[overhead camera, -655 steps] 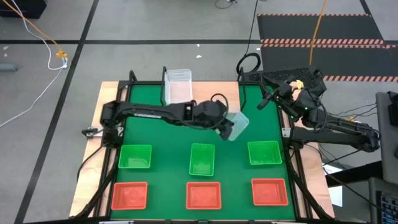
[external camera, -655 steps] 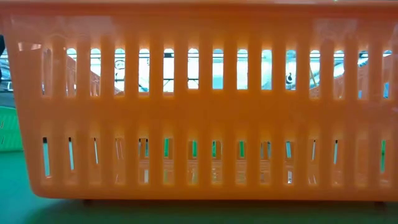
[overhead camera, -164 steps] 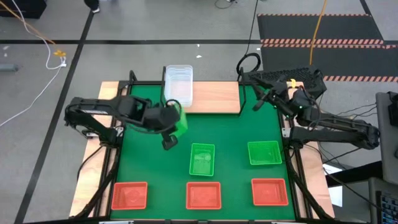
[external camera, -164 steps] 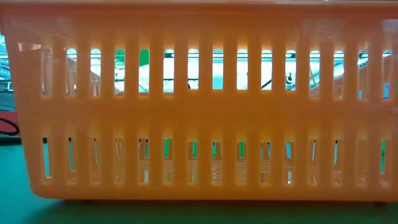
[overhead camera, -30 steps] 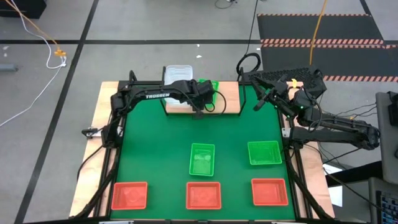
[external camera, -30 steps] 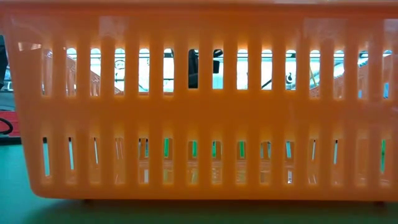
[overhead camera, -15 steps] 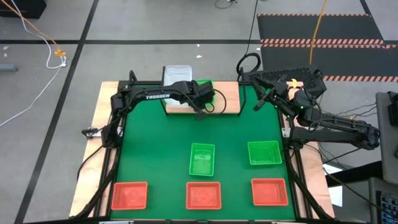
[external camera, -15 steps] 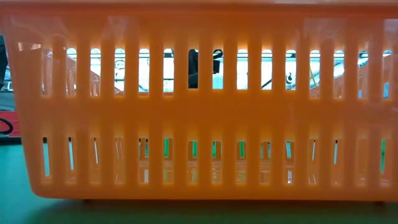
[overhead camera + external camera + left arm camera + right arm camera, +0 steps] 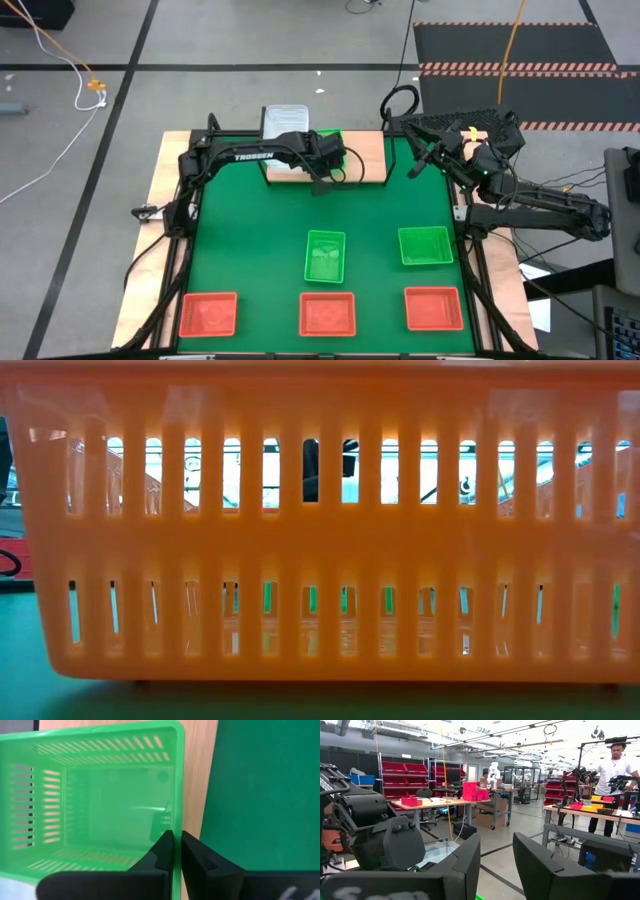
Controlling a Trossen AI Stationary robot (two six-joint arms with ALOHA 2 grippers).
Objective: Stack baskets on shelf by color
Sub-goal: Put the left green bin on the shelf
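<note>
The left fingers (image 9: 173, 851) are pinched almost closed on the rim of a green basket (image 9: 100, 800) sitting on the shelf (image 9: 365, 158), while the right fingers (image 9: 496, 865) wait apart, so next comes another green basket (image 9: 325, 255).

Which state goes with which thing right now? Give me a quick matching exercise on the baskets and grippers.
Things:
1. clear baskets
2. left gripper
3. red baskets
4. right gripper

States:
A. in a row on the mat, farthest from the shelf
B. stacked at one end of the shelf
C. open, holding nothing
D. shut on the rim of a green basket on the shelf

Pairs: 1-B, 2-D, 3-A, 4-C
</note>
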